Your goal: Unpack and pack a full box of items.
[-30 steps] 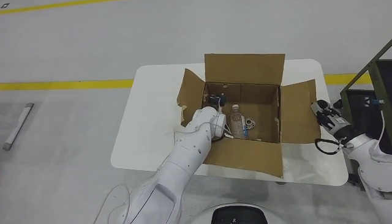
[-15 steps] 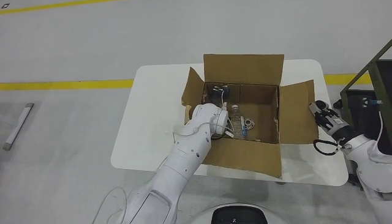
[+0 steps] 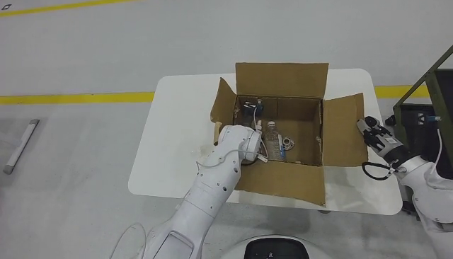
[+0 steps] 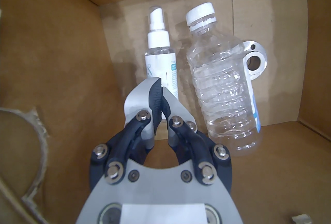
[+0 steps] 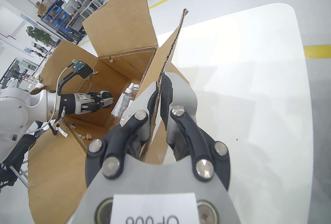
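Standing open on the white table (image 3: pixel 177 139): one cardboard box (image 3: pixel 282 81), flaps spread outward. Contents on its floor, side by side: one spray bottle (image 4: pixel 161 54), white pump cap; one clear water bottle (image 4: pixel 219 85), white screw cap; one metal flange (image 4: pixel 254 59), tucked just beyond the water bottle. Both bottles appeared to lie flat, long axes parallel, caps toward the far wall. Left hand (image 4: pixel 158 85): inside the box, fingers pressed together, holding nothing, poised over the base end of the spray bottle and roughly in line with its length. Judgement: spray bottle was the nearest item; fingers would need to spread and close across the body, not along it. Room: box wall (image 4: pixel 51 41) close on one side, water bottle just beside on the other, so clearance looked tight. Right hand (image 5: pixel 161 90): outside, pinching the edge of the side flap (image 5: pixel 170 41), well apart from the contents
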You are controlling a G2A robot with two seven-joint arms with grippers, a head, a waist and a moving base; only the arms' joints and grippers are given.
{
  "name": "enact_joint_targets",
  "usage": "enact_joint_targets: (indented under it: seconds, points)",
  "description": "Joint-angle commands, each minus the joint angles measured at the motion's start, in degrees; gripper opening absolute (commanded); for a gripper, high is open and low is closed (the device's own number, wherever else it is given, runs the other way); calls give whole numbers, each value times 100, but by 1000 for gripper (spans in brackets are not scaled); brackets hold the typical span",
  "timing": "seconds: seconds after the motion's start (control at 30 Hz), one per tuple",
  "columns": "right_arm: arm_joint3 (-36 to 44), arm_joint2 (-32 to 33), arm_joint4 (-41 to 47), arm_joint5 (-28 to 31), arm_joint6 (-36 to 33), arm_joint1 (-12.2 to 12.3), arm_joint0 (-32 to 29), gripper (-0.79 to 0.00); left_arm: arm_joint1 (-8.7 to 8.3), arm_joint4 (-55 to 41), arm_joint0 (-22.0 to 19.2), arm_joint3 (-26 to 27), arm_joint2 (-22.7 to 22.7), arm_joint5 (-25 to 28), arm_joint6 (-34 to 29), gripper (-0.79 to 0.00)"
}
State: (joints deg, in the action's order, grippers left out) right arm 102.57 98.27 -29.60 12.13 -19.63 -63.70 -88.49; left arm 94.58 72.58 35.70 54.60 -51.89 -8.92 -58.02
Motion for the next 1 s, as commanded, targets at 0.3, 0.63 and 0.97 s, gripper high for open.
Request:
enact_joint_targets:
  seconds: [0.3, 0.63, 0.97]
  points:
    - [24, 57, -2, -7, 14, 1, -92, -785, 86, -49, -66, -350, 71, 97, 274, -182]
    - [-2, 66, 13, -5, 15, 1, -87, -785, 180, -24, -236, -858, 149, 132, 444, -203]
    - [-24, -24, -13, -36, -5, -6, -22, -785, 307, -198, -354, -1345, 263, 402, 596, -182]
